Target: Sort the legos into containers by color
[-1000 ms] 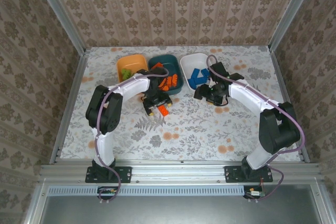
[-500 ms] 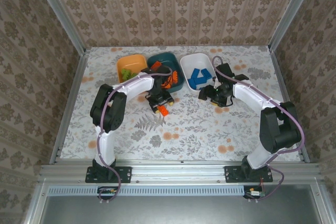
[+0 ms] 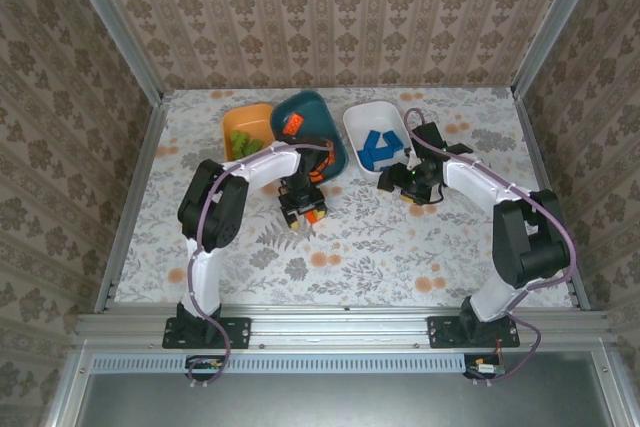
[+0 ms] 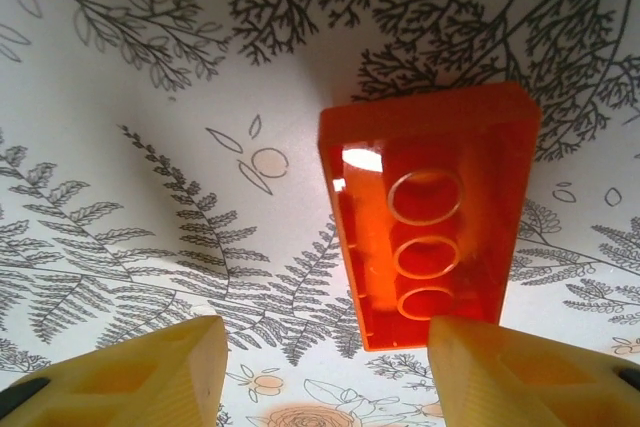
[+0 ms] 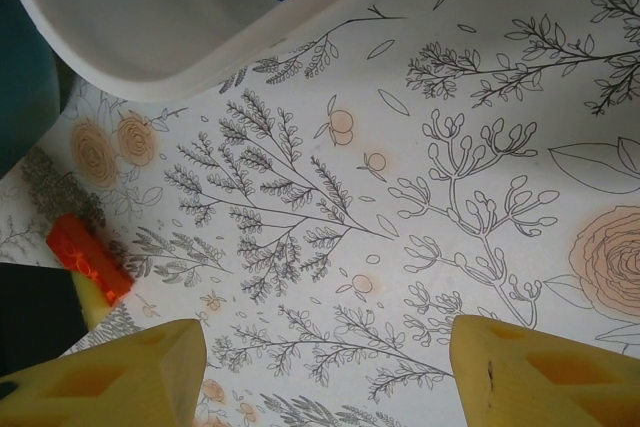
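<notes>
An orange lego (image 4: 430, 212) lies underside up on the patterned table, just ahead of my left gripper (image 4: 325, 347). Its near end is by the right fingertip (image 4: 520, 372). The jaws stand apart and open, with the lego's near end between them. From above, that gripper (image 3: 300, 209) is in front of the dark teal container (image 3: 335, 132), with the lego (image 3: 314, 213) beside it. My right gripper (image 5: 325, 347) is open over bare table, below the white container (image 5: 150, 37). From above, it (image 3: 405, 185) hangs near the white container (image 3: 352, 127), which holds blue legos (image 3: 376, 145).
The orange container (image 3: 255, 115) at the back left holds lime green legos (image 3: 240, 139). Orange legos (image 3: 293, 124) lie in the teal one. The right wrist view also catches the orange lego (image 5: 88, 257) at its left edge. Open table lies in front of both grippers.
My left gripper's jaws have narrowed while it settled low over the orange lego. The right gripper has drawn slightly back from the white container.
</notes>
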Available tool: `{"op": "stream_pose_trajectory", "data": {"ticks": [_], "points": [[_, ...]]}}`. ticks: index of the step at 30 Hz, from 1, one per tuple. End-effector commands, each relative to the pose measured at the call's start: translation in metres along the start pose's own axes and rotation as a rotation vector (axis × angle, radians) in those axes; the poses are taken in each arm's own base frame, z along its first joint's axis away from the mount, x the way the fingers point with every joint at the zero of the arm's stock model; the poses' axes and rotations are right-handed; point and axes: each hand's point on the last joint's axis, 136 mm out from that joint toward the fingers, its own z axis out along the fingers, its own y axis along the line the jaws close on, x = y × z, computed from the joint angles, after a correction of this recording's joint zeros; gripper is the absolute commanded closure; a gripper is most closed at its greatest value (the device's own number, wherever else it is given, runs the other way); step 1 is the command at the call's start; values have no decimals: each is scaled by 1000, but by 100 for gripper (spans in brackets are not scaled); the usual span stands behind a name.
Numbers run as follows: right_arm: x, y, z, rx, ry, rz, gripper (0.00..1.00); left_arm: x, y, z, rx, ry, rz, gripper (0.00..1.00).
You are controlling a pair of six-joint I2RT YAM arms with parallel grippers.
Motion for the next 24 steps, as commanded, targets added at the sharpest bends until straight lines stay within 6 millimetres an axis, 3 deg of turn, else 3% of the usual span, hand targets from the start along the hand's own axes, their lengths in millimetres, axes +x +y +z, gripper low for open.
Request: {"op": "stream_pose_trajectory", "data": {"ticks": [1,15,19,24], "points": [[3,-1,4,-17,20,3,34,4,12,11,-81,37,25,42],[-2,23,-1,-81,27,-32,33,-13,-5,-18,-24,-46,103,33],[12,45,4,-88,94,-128,32,-16,-5,-48,47,-121,137,29],[31,75,20,-53,166,-245,31,-8,20,-90,154,-224,166,25]]}}
